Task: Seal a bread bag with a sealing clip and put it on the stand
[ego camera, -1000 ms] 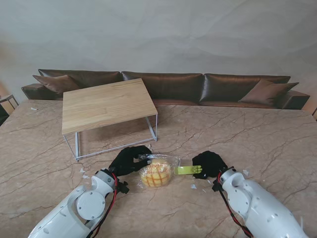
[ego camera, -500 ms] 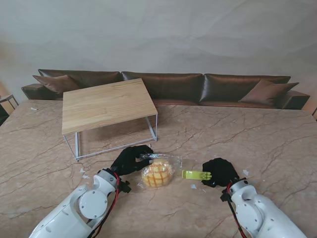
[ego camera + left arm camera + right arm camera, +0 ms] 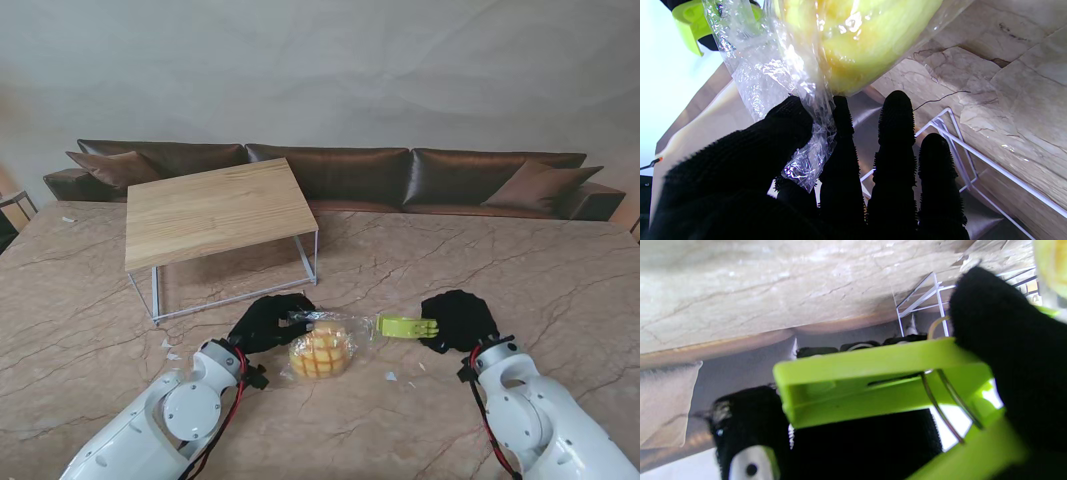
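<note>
Bag of bread on the worktop, in front of the stand and a little to its right. Left hand pinching the clear film between thumb and forefinger, other fingers stretched out straight. Clip just right of the bag's loose neck, nose almost at the film, touching or not cannot tell. Right hand clamped on the clip's back end, thumb on top. Sofa along the far edge.
</note>
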`<state>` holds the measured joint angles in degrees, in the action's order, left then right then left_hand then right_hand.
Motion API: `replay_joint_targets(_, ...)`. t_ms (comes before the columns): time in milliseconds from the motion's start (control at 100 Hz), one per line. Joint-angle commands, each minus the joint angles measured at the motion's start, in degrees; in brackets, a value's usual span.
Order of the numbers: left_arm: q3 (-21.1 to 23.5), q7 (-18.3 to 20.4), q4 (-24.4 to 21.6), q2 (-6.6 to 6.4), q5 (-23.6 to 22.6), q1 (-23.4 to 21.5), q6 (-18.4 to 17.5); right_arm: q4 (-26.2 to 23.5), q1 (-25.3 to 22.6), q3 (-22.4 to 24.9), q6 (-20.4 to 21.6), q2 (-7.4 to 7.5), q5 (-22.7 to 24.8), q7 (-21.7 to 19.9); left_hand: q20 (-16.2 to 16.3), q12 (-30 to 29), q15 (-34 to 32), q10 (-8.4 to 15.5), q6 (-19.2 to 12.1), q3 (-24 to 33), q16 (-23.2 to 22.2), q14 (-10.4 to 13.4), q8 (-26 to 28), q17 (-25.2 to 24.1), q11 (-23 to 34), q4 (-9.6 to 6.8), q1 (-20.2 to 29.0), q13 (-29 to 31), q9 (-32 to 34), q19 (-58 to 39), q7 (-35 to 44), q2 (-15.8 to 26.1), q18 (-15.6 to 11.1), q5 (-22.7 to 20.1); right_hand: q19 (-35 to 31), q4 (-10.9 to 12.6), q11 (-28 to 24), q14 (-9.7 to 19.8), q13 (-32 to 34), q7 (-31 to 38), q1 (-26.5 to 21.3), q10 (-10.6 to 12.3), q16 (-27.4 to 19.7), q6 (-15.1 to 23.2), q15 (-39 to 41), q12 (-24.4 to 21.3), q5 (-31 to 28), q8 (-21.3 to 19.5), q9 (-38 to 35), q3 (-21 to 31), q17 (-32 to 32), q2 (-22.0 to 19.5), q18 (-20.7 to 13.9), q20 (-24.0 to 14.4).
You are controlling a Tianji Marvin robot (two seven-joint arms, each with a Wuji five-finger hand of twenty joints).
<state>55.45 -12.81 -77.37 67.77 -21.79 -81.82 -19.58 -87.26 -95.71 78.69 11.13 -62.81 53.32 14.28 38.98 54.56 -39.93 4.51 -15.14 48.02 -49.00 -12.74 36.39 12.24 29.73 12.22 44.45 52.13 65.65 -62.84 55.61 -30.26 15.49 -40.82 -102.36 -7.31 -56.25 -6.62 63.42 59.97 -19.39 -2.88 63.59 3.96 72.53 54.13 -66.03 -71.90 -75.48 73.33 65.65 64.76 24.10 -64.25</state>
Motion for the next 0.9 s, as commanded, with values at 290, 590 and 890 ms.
replay_joint_targets(290,-0.8,1.1,-0.6,0.26,0.2,0.6,1.2,-3.2,3.8,-1.9,-0.2,0.83,3.3,-1.0,1.4,-0.5,-1.1,1.2,-1.5,4.3,0.2,0.4,-1.1,0.4,2.4,1.05,1.2,2.8,3.1,-1.1,2.0,-0.2,-0.2,-2.8,-17.6,3.1,-33.4,1.1,11.2,29.7,-20.3,-7.9,7.9,20.3,34.1,4.6,-10.5,-0.2,-7.5,7.3,1.7,-7.5,2.2,-1.7)
replay_joint_targets(590,-1.3,1.0,-0.5,0.47,0.6,1.3,1.3,-2.1,8.7,-7.1,-0.9,1.04,6.4,1.2,1.3,-0.8,-1.6,1.0,-0.4,5.6,0.2,0.3,-2.5,0.8,2.7,1.35,0.7,3.3,3.6,-1.5,2.3,-0.9,-0.2,-3.2,-17.6,3.0,-33.4,1.4,11.2,29.6,-20.0,-7.6,7.8,20.6,34.0,4.6,-10.4,-0.3,-7.5,7.4,1.7,-7.2,2.2,-1.7)
replay_joint_targets(890,-1.6,1.5,-0.5,0.53,1.3,1.7,1.8,0.7,13.0,-12.2,1.7,2.04,11.0,1.8,1.2,-0.9,-1.8,1.0,-0.2,6.2,0.3,0.3,-3.0,0.8,3.0,1.45,0.7,3.4,3.7,-1.7,2.7,-1.1,-0.2,-3.2,-17.6,2.9,-33.3,1.6,11.2,29.6,-19.9,-7.3,7.7,20.7,34.0,4.6,-10.4,-0.4,-7.5,7.4,1.7,-7.1,2.1,-1.6)
